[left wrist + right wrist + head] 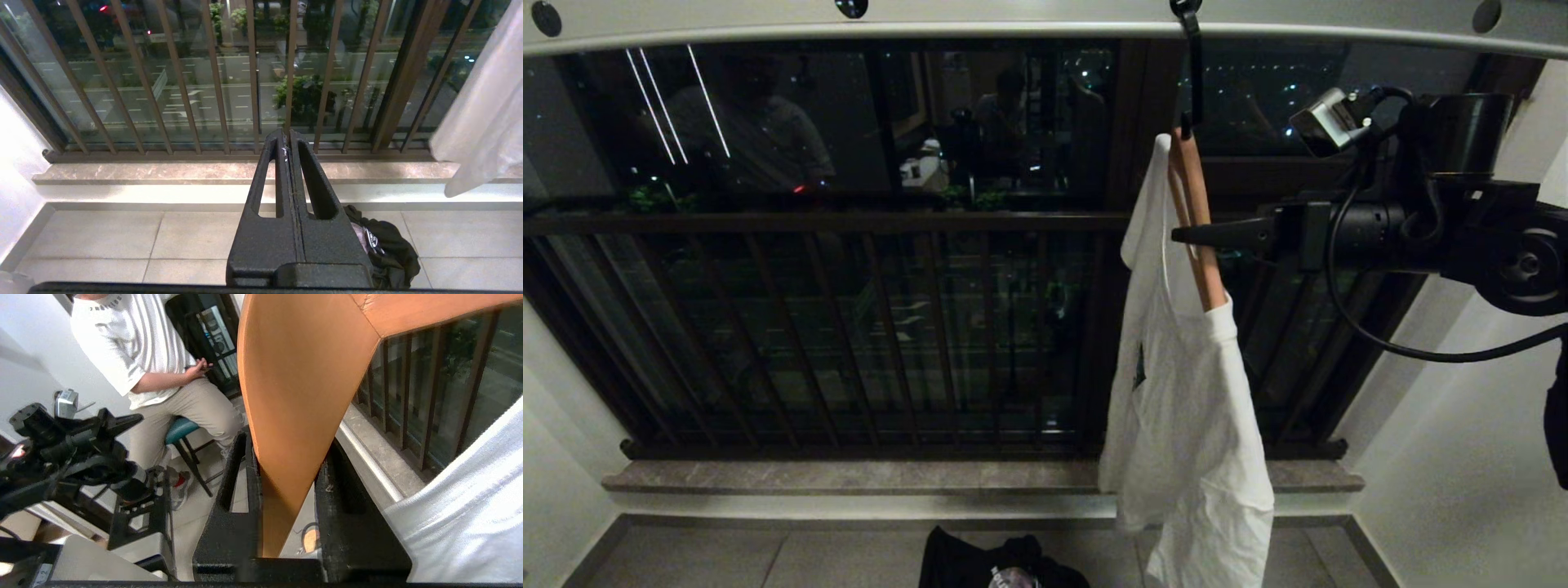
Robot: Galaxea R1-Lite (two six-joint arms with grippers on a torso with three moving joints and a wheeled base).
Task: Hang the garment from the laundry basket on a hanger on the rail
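Smooth wooden hanger (1196,214), black metal hook in a hole of the pale perforated rail (1029,31). Crumpled white cotton garment (1188,441) draped over it. Right end effector (1186,235): matte black fingers clasping the hanger's arm. Left end effector (288,141): fingers pressed together, empty.

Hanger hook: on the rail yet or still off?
On. The hanger's black hook sits in a hole of the rail, white shirt draped on it; the right tool straddles the wooden arm.

White T-shirt (1188,425) on orange-brown wooden hanger (1196,220); pale grey rail (1013,24) dotted with dark holes; black grippers; dark brown balustrade (809,327); black garment (1001,563) below.
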